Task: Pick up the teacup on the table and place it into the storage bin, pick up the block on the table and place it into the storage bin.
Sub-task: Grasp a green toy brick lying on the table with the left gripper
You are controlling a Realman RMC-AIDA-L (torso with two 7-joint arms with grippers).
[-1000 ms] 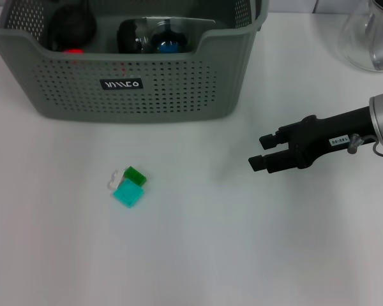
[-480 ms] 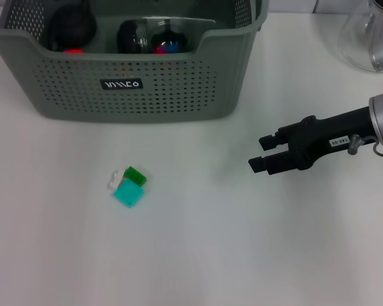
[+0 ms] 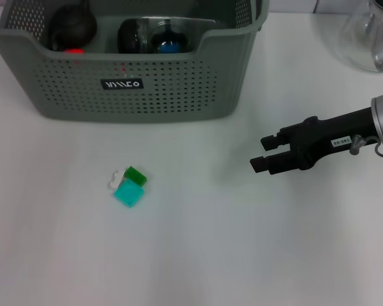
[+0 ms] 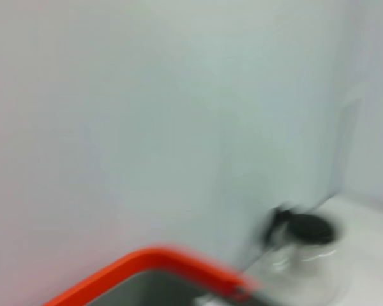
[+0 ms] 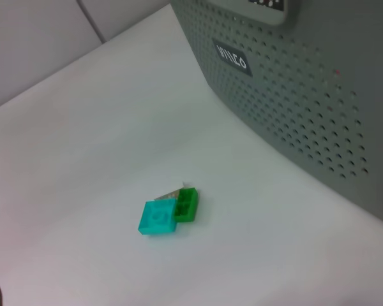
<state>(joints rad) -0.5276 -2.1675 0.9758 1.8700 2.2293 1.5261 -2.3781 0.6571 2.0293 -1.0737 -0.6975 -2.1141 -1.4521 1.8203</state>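
One gripper [image 3: 258, 152], the right one, is seen above the white table [image 3: 198, 255], its two black fingers parted and empty, pointing toward the robot's left. The block [image 3: 128, 186], a small cluster of teal, green and clear pieces, is found on the table well apart from those fingertips on their left, and the storage bin [image 3: 124, 80] is set beyond the gripper and to its left, with dark round items lying inside that cannot be identified with certainty. The left gripper is not shown in any view.
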